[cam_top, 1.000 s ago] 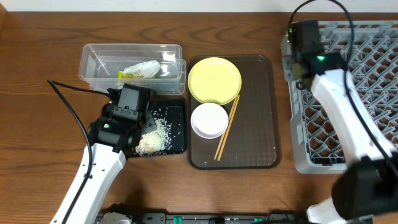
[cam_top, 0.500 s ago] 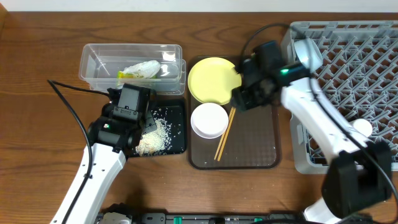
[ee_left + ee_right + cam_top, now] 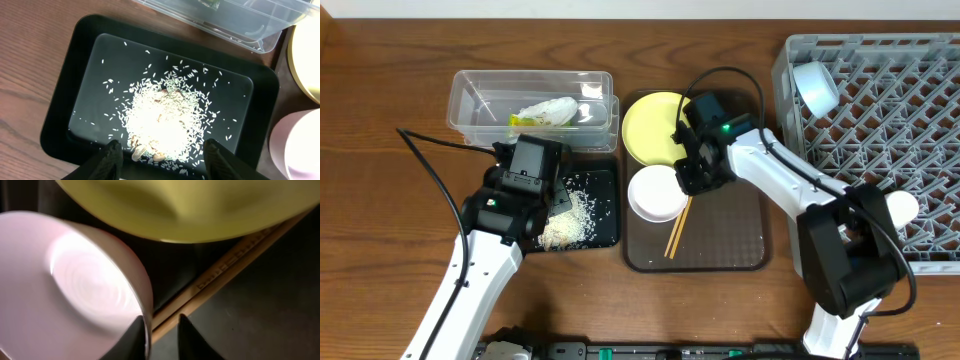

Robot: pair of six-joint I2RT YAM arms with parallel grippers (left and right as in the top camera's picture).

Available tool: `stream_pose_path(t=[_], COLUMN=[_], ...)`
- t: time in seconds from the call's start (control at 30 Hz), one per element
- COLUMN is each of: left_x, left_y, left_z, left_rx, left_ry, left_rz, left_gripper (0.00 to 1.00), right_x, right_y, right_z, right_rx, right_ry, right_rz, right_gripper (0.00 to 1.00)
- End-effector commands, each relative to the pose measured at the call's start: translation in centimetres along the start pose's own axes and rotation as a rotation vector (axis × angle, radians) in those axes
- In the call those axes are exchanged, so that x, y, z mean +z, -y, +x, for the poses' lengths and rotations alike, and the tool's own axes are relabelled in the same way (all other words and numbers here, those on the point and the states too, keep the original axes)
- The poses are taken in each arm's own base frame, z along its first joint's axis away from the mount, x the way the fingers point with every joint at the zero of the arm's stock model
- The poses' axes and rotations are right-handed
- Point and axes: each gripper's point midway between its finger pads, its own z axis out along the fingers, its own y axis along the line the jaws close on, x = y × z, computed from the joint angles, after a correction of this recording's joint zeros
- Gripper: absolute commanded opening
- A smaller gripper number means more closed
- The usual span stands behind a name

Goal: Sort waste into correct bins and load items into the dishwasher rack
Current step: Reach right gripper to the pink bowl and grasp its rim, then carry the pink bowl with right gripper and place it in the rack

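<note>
Occupying the far left: clear plastic rectangular tub holding a green-yellow snack wrapper. A pale shape beside the wrapper is too blurred by the tub wall to name. The left wrist view crops the tub at its top edge.

Shallow black rectangular tray, just below the tub, carries loose white rice grains, heaped at the centre and scattered outward. A few brownish bits in the heap are unidentifiable. Left gripper hovers over the tray's near rim, jaws apart with nothing between them. From overhead it is hidden under its own wrist housing.

Flat brown serving tray, centre.
- Round yellow plate, right edge covered by the right arm.
- White bowl, just beside the plate.
- Wooden chopsticks, upper ends hidden under that arm.

Right gripper: fingers stand narrowly spaced on either side of the white bowl's rim, one against it. They do not pinch the rim yet.

Large square grey plastic lattice crate, far right, is cropped by the frame edges, its lower left masked by the right arm.
- Light blue bowl, tilted, upper left.
- Small white cup, near the arm.

Surface: brown wood-grain table. Past its far edge only a thin pale strip shows.
</note>
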Motion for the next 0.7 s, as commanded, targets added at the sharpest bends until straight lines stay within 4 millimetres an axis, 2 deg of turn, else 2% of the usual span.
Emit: stream_pose_path(t=[0.0, 0.13, 0.33, 0.43, 0.53, 0.57, 0.67], left_x=[0.0, 0.0, 0.0, 0.0, 0.0, 0.0, 0.0], left_y=[-0.3, -0.3, -0.3, -0.3, -0.3, -0.3, -0.3], left_z=[-0.4, -0.4, -0.4, -0.4, -0.4, -0.4, -0.4], left_rx=[-0.021, -0.021, -0.021, -0.021, -0.021, -0.021, -0.021], left_ry=[0.012, 0.011, 0.011, 0.011, 0.011, 0.011, 0.011], left_rz=[-0.018, -0.019, -0.019, -0.019, -0.019, -0.019, -0.019], left_gripper=[0.55, 0.55, 0.55, 0.55, 0.55, 0.55, 0.56], right_x=[0.4, 0.4, 0.4, -0.3, -2.8, -4.2, -9.2], right_y=[-0.2, -0.4, -1.4, -1.5, -0.5, 0.2, 3.8], right_z=[0.2, 0.3, 0.4, 0.1, -1.4, -2.2, -4.6], right_rx=[0.005, 0.006, 0.006, 0.004, 0.020, 0.030, 0.081], right_ry=[-0.007, -0.010, -0.019, -0.005, 0.066, 0.109, 0.263], right_rz=[0.012, 0.003, -0.054, -0.059, -0.034, -0.014, 0.100], right_gripper=[0.16, 0.02, 0.01, 0.01, 0.01, 0.01, 0.01])
